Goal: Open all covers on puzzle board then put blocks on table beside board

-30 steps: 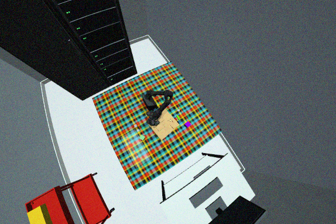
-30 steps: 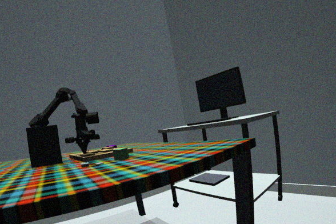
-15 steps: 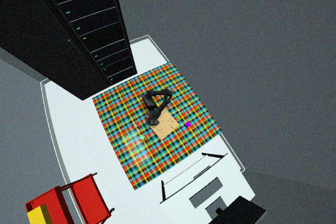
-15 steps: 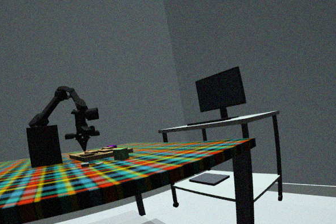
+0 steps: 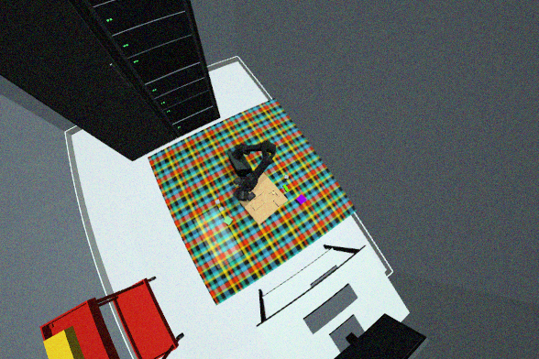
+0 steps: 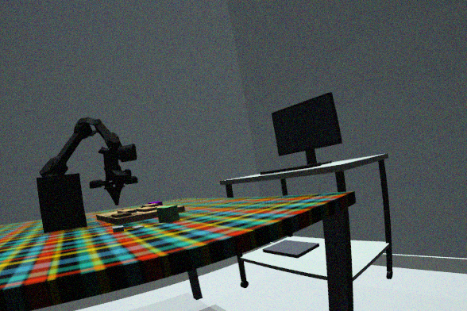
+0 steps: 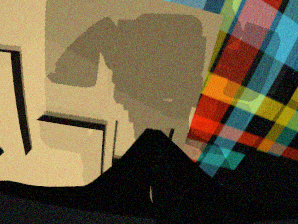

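Observation:
The wooden puzzle board point(image 5: 260, 217) point(image 6: 104, 218) point(image 7: 22, 25) lies on the checked table. Dark slots and raised edges show on it; which covers are open I cannot tell. My gripper point(image 6: 117, 203) point(image 7: 152, 136) is shut and empty, fingertips pointing down above the board's near-arm side. In the top view the arm hides that part of the board. A pale green block point(image 5: 228, 221) point(image 6: 167, 214) and a purple block point(image 5: 301, 200) point(image 6: 157, 202) rest on the table on opposite sides of the board. A small bright green block point(image 5: 285, 188) lies between the board and the purple one.
A small pale piece point(image 5: 286, 177) lies beyond the bright green block. Two more pale pieces point(image 5: 217, 201) point(image 6: 117, 228) lie on the pale green block's side. The arm's black base point(image 6: 61, 203) stands behind the board. A trolley with a monitor point(image 6: 307, 124) stands past the table.

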`<state>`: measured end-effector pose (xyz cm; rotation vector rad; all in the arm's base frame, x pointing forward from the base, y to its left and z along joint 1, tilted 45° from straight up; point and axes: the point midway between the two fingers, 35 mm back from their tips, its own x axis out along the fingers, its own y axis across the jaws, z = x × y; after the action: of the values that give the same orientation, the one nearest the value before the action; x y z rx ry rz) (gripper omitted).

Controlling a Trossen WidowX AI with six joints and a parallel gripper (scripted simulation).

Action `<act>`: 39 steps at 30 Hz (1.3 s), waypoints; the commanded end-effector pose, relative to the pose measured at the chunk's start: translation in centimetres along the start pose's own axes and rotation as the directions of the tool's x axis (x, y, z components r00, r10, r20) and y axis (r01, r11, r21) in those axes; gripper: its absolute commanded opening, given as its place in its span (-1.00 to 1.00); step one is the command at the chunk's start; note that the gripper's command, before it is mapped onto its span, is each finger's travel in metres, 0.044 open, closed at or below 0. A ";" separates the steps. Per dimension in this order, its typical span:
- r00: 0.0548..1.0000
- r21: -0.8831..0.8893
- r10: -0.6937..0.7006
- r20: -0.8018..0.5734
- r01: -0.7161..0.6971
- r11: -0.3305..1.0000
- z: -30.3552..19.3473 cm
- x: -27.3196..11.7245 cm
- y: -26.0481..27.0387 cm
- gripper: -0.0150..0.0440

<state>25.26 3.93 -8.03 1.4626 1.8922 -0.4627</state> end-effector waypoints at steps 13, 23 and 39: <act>1.000 -0.679 0.004 0.006 0.001 0.734 -1.2 -1.2 4.6 -0.49; 1.000 -0.999 0.007 0.003 0.003 0.041 -3.6 -1.9 9.2 -0.49; 1.000 -1.000 0.007 0.002 0.002 -0.009 -3.8 -1.9 9.5 -0.49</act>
<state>33.10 7.74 -3.05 0.3686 1.4703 0.8638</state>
